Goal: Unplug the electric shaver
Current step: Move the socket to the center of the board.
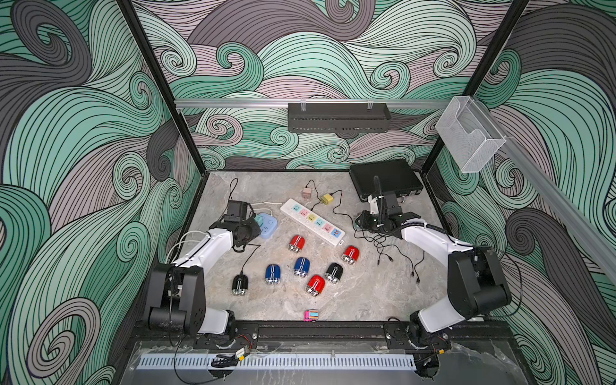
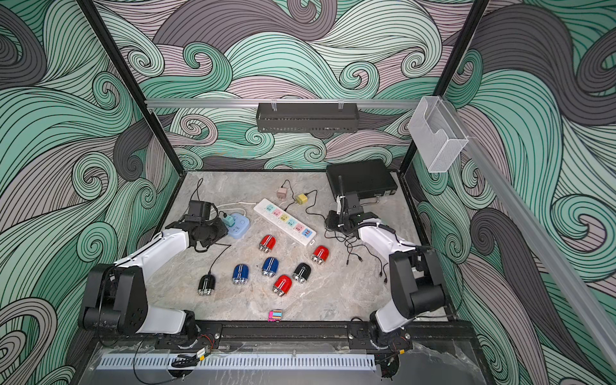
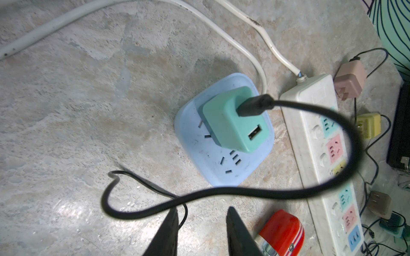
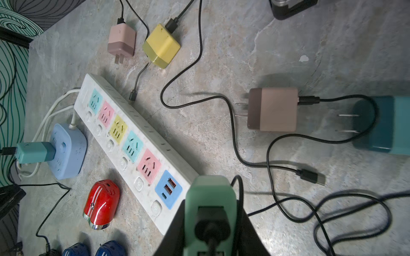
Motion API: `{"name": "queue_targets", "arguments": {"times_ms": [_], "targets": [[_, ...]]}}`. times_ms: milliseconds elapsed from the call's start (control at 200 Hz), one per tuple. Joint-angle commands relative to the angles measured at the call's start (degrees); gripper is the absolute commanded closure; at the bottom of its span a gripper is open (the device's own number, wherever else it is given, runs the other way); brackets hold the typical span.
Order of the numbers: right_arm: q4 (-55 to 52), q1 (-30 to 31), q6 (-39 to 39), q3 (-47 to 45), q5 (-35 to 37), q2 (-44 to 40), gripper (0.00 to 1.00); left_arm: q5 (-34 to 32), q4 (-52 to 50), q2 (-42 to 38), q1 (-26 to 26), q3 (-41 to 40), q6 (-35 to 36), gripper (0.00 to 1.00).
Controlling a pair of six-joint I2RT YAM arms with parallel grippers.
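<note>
The corded shaver lies on the worktop, its cable running to the teal adapter, which stands upright in the blue socket just ahead of the nearer left gripper, whose jaws are apart and hold nothing, while the right gripper, well apart, is clamped on a green adapter.

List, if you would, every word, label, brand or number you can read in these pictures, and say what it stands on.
No text is readable in any view.
red shaver: a small round emblem, too small to read.
white power strip: coloured sockets only, no legible words.
blue socket cube: faint moulded marks, unreadable.
green charger in the right gripper: no print visible.
</note>
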Motion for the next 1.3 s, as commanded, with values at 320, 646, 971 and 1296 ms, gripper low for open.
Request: {"name": "queue_targets", "arguments": {"times_ms": [320, 646, 971, 1296], "targets": [[9.0, -0.6, 5.4, -5.2, -8.3, 3.7, 0.8, -0.3, -0.7, 0.4, -0.8, 0.2, 0.6, 0.63], [13.7, -0.2, 7.4, -4.3, -12.3, 8.8, 0.8, -0.5, -0.7, 0.1, -0.8, -0.4, 0.6, 0.64], [15.5, 3.0, 8.9, 0.4, -15.3, 14.8, 0.8, -1.0, -0.7, 0.1, -0.8, -0.5, 0.6, 0.64], [18.7, 1.6, 11.8, -1.9, -16.9, 15.6, 0.78, -1.5, -1.4, -0.4, -0.8, -0.5, 1.1, 0.63]]}}
